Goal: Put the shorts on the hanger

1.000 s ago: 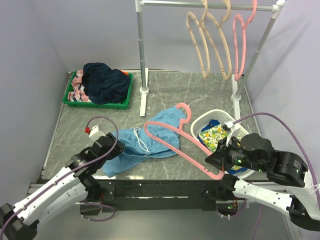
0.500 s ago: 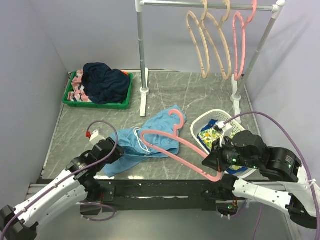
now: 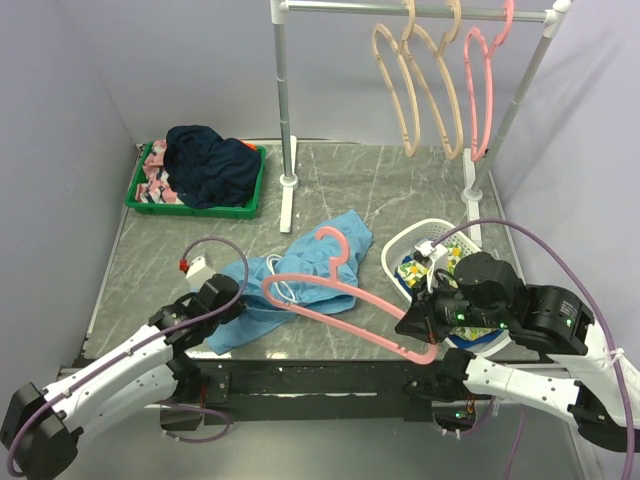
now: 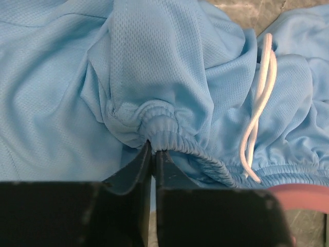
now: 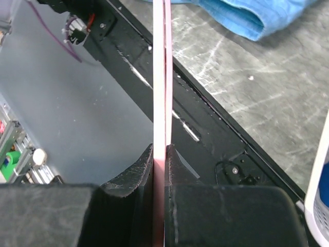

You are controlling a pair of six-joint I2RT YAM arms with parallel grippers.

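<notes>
Shorts [image 4: 154, 67] spread on the marble surface [image 3: 200, 230], waistband pinched in the fully closed left claw [image 4: 153, 149], pink hanger [image 5: 163, 77] clamped in the closed right claw [image 5: 160, 149], held above the shorts.

Text check, all three views: you can log no legible text, label, brand, number or sign. The pink-and-white patterned pieces [image 3: 154, 186] in the green tray [image 3: 200, 211] are too small to tell whether they carry any lettering.
</notes>
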